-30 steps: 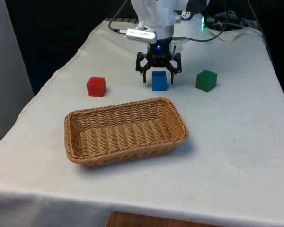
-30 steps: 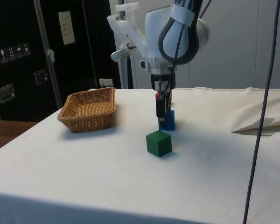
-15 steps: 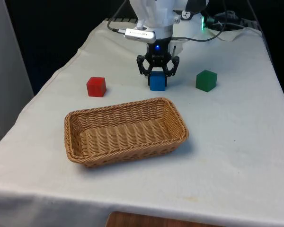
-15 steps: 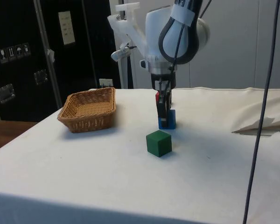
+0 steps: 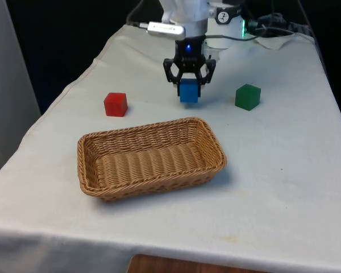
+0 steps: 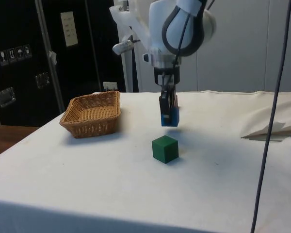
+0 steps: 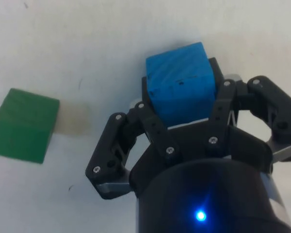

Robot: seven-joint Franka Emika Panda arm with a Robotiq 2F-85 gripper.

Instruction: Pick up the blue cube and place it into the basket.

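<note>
Gripper is clamped on the blue cube, one finger on each side; the wrist view shows the cube pinched between the black fingers. The cube is off the table: the side view has it hanging in the air with white cloth visible below it.

No readable writing or brand marks on the cubes or the basket.

Wicker basket sits on the cloth, nearer the front camera than the held cube and toward the front view's left, well apart from the gripper. Its rim is open with bare weave inside.

Red cube is on the front view's left, near the cloth edge, apart from the basket. Green cube is on the front view's right and rests on the cloth near the held cube, not touching it.

Bare cloth lies between the held cube and the basket's far rim.
</note>
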